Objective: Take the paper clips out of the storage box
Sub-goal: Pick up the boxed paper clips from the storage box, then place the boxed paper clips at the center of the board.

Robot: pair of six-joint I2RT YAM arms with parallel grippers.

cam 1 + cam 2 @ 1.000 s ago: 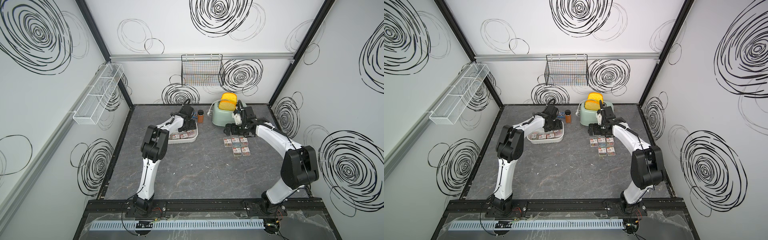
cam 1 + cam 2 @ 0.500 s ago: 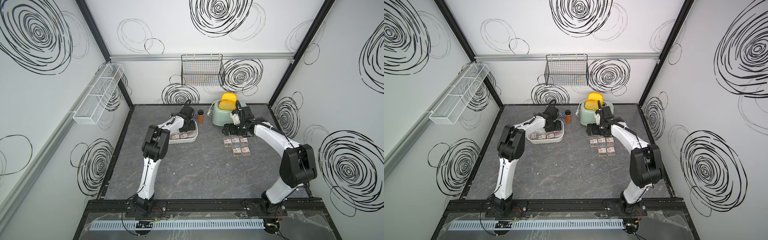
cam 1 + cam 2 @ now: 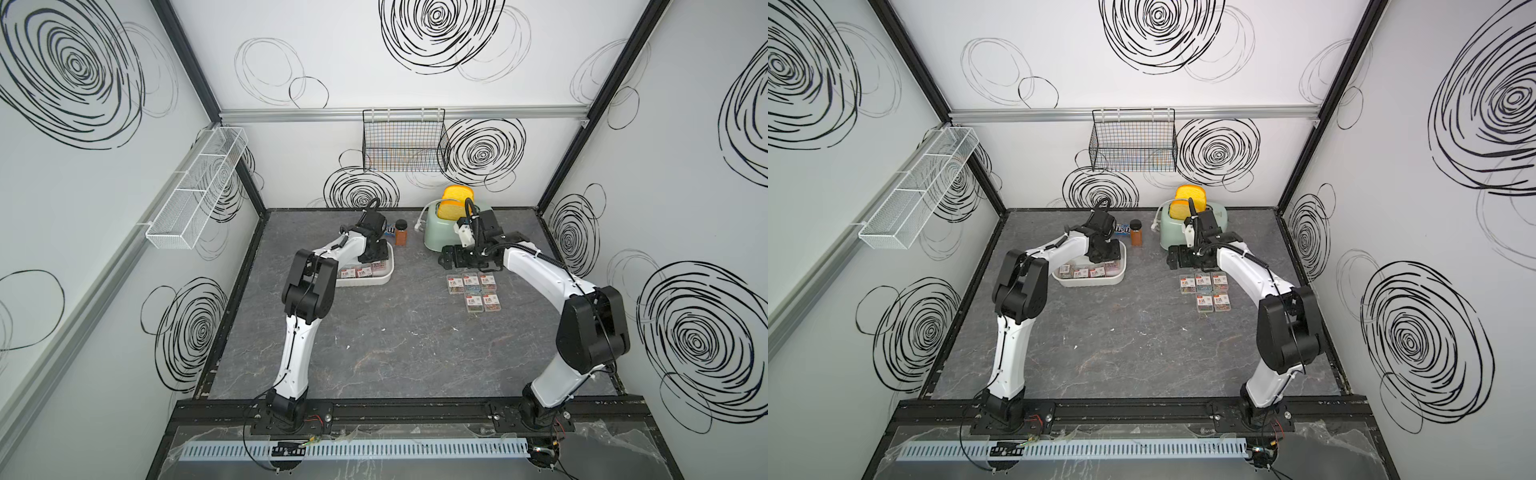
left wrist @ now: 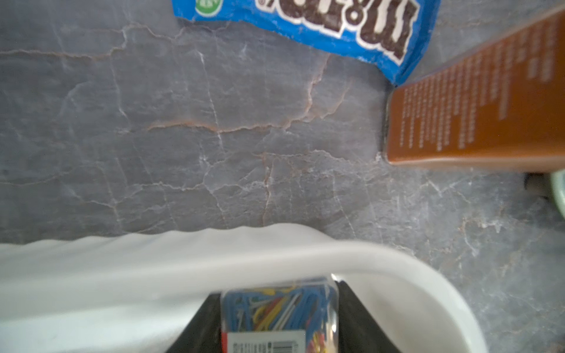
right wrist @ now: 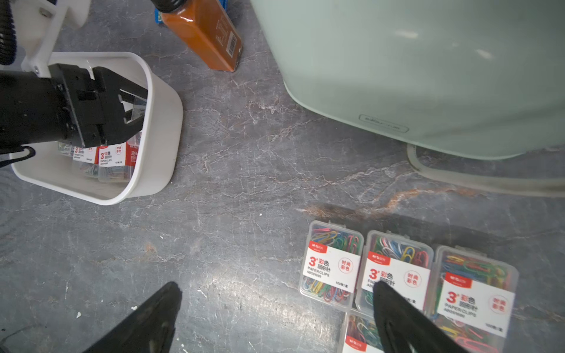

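On the marbled grey tabletop (image 3: 395, 353) lie five flat, clear paper clip cases (image 3: 471, 282); inside the rounded white storage box (image 3: 374, 282), the left gripper (image 4: 276, 293) pinches another paper clip case (image 4: 279, 308); the right gripper (image 5: 275, 287) gapes empty.

Left arm (image 3: 338, 250) has jaws clamped, right arm (image 3: 540, 270) jaws wide.

Smooth plastic storage box (image 5: 165, 128), matt marbled tabletop (image 5: 244, 183)

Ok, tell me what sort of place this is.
Probably a robot lab test booth: white walls scribbled with black swirls, two arms bolted to a front rail, and props like a toaster.
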